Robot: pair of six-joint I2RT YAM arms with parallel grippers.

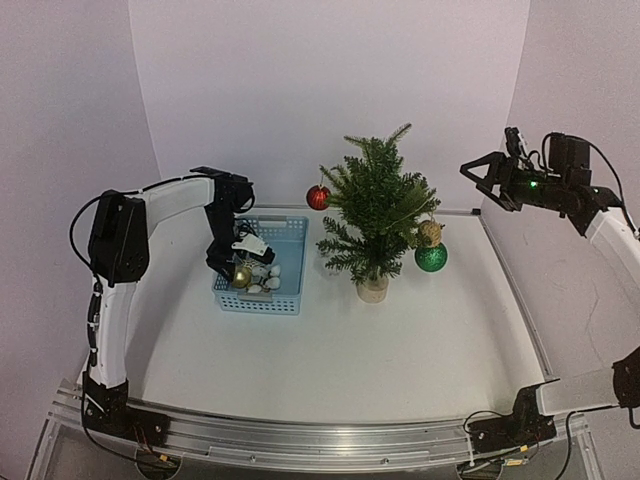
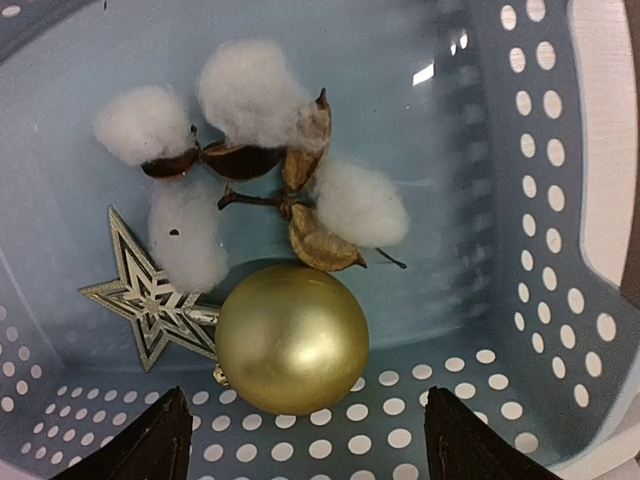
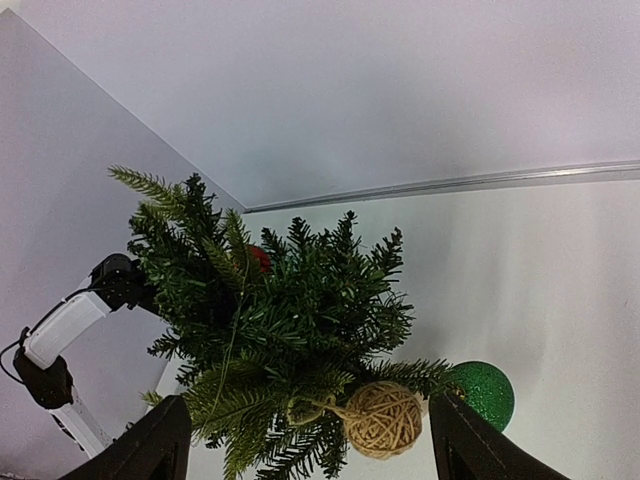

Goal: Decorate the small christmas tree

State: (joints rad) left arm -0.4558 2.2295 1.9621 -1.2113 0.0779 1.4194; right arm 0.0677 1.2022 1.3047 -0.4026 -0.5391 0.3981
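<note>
The small christmas tree (image 1: 375, 210) stands mid-table on a pale round base. A red ball (image 1: 318, 197), a twine ball (image 1: 430, 232) and a green glitter ball (image 1: 431, 257) hang on it. The twine ball (image 3: 384, 420) and green ball (image 3: 484, 392) also show in the right wrist view, below the tree (image 3: 280, 320). My left gripper (image 2: 305, 445) is open, low inside the blue basket (image 2: 560, 260), just short of a gold ball (image 2: 292, 338). A silver star (image 2: 145, 295) and a cotton sprig (image 2: 260, 165) lie beside it. My right gripper (image 1: 478, 176) is open and empty, raised to the right of the tree.
The blue basket (image 1: 290, 235) sits left of the tree, with my left arm (image 1: 175, 195) reaching over its left side. White walls close the back and sides. A metal rail (image 1: 300, 435) runs along the near edge.
</note>
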